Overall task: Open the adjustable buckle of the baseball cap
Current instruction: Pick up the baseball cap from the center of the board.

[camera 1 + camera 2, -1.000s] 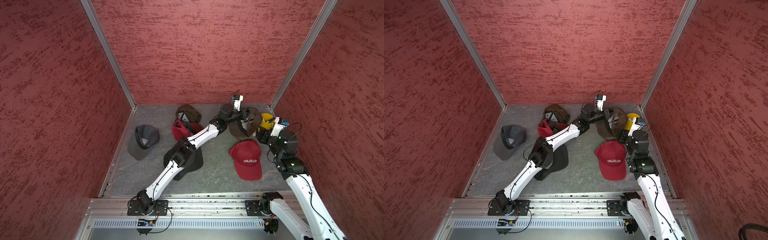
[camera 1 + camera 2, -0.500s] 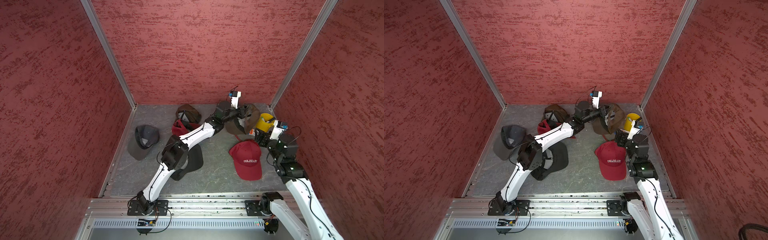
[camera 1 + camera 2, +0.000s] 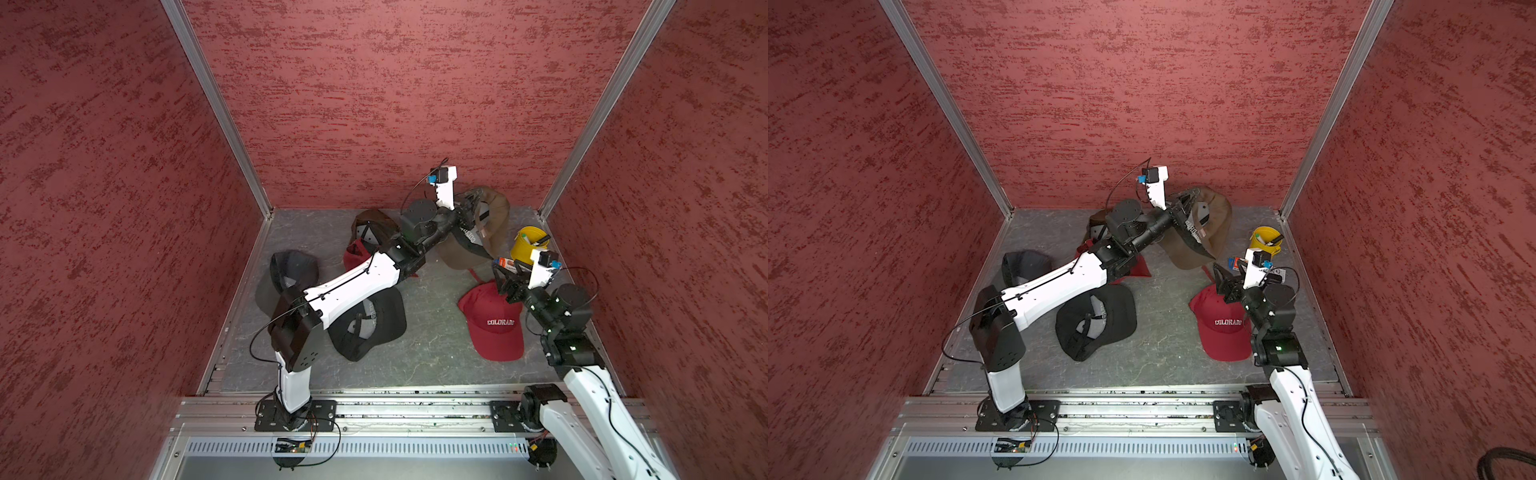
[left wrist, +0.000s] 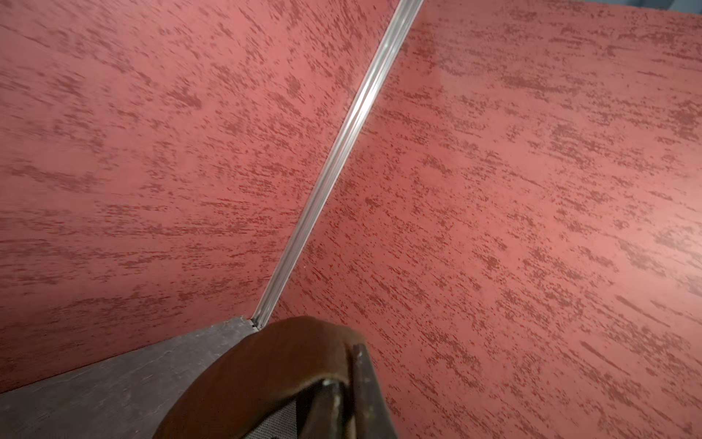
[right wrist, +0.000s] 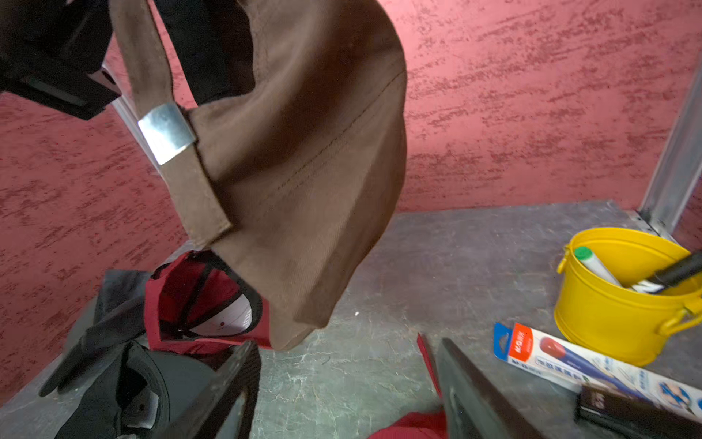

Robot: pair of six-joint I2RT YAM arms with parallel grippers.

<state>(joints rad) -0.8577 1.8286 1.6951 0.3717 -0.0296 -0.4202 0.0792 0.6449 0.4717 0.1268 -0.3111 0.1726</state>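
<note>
I am holding the brown cap point(image 3: 494, 212) up in the air with my left claw point(image 3: 469, 212). It is close to the back wall and above the worktop point(image 5: 456, 266). My left claw is pinched tight on the cap. The cap is hanging down, and its back is facing my right claw point(image 5: 346, 342).

My right claw is wide, with nothing in it. It is hovering well up, near the red cap point(image 3: 496, 328) that is lying on the worktop. It is pointing at the brown cap but not touching it.

In the right wrist view I am looking at the shiny metal buckle point(image 5: 167, 133) on the brown strap point(image 5: 190, 190). The strap is going through the buckle, and the buckle is lying flat on it. So I think the buckle is not open yet.

I think the picking-up part is done. The big part is left. I am going to need to bring my right claw up to the buckle, catch it and pull it open while my left claw is keeping the cap up.
</note>
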